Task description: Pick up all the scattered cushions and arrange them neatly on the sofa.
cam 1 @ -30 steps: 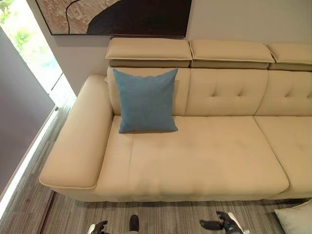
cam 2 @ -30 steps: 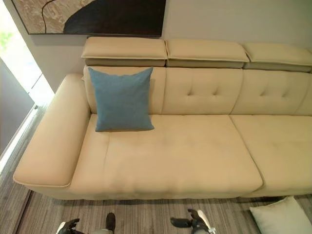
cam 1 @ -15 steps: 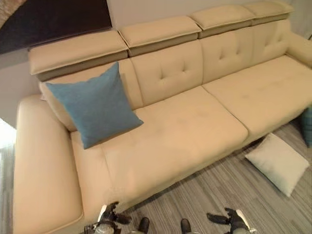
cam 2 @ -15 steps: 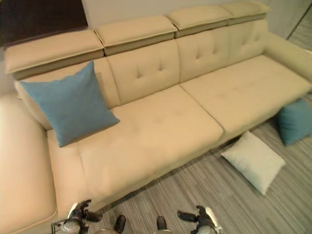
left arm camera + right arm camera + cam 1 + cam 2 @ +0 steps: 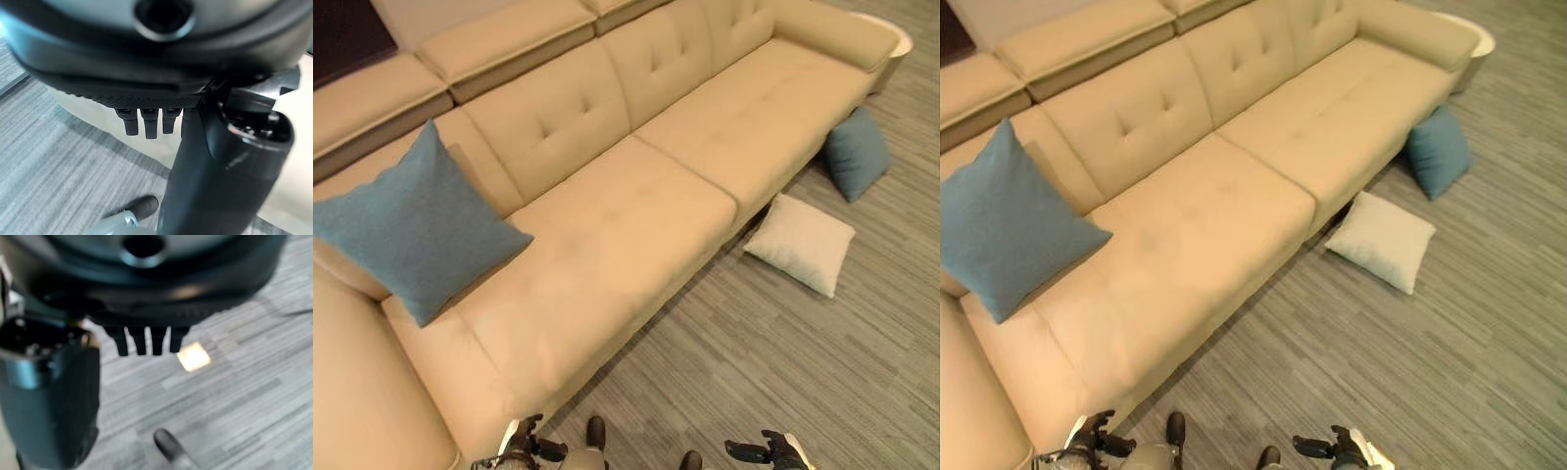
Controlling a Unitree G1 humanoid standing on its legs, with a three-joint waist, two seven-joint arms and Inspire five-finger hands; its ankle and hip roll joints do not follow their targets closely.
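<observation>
a blue cushion leans on the sofa; cream cushion and blue floor cushion lie on the floor. left hand and right hand hang relaxed, holding nothing.

sofa: beige
cushion on sofa: blue
floor cushions: one cream, one blue
floor: grey, streaked

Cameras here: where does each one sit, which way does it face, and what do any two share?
Left eye view: on the head, looking down at the sofa, blue cushion on the seat, white cushion and second blue cushion on the floor; left hand and right hand low.
Right eye view: same scene, slightly offset.
Left wrist view: along its own open hand toward the sofa front.
Right wrist view: along its own open hand toward the floor.
</observation>
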